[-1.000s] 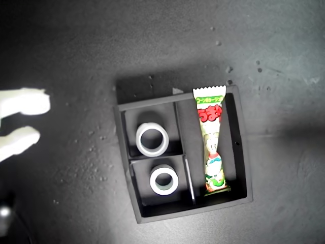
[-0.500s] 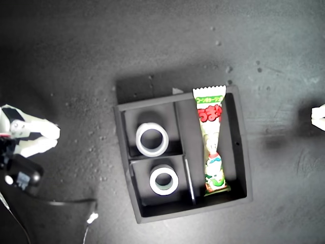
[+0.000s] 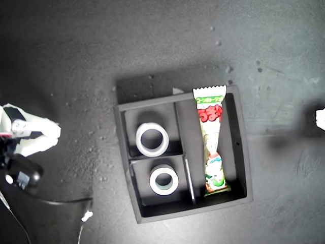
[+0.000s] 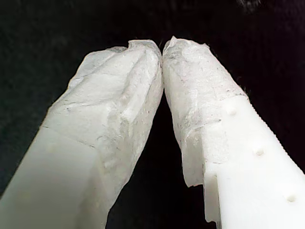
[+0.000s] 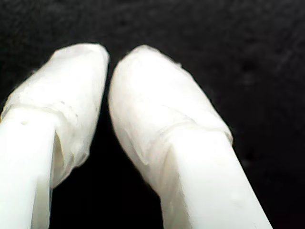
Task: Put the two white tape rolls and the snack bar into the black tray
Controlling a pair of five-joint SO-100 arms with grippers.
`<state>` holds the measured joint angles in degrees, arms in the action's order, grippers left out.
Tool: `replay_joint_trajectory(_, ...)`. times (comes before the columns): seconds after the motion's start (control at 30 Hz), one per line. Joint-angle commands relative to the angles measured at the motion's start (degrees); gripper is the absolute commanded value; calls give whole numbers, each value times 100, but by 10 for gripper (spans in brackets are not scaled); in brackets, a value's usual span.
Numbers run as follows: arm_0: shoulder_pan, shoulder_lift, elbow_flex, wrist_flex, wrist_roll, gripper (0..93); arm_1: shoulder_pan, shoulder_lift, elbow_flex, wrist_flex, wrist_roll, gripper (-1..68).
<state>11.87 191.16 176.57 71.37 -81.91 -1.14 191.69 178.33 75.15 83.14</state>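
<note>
The black tray [image 3: 244, 152] sits mid-table in the exterior view. One white tape roll [image 3: 138, 139] lies in its upper small compartment, the other tape roll [image 3: 153, 179] in the lower one. The snack bar [image 3: 212, 147] lies lengthwise in the long compartment. A white gripper [image 3: 51, 136] on an arm rests at the exterior view's left edge, well clear of the tray; which arm it is I cannot tell. My first gripper [image 4: 162, 47] is shut, tips touching, over dark surface. My second gripper [image 5: 108, 62] is shut with nothing between its fingers.
A sliver of another white gripper [image 3: 321, 118] shows at the exterior view's right edge. A thin cable [image 3: 61, 202] and a black arm joint [image 3: 20, 175] lie at the exterior view's lower left. The tabletop is dark and speckled.
The gripper at the exterior view's left swung down and drew its fingers together, bringing the cable into view. A white tip appeared at the right edge, then slid further out.
</note>
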Motion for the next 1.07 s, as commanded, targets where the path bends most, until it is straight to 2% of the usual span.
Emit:
replay_joint_trajectory(0.0, -79, 272, 325, 316, 114, 2, -44, -18, 70, 167, 26, -2)
replay_joint_trajectory(0.1, -123, 272, 325, 650, 703, 2, 88, 26, 70, 141, -1459, -2)
replay_joint_trajectory(0.2, -105, 272, 325, 835, 879, 3, 132, 26, 70, 79, -2145, -2)
replay_joint_trajectory(1.03, -132, 272, 325, 835, 835, 3, 211, 26, 70, 167, -2180, -1)
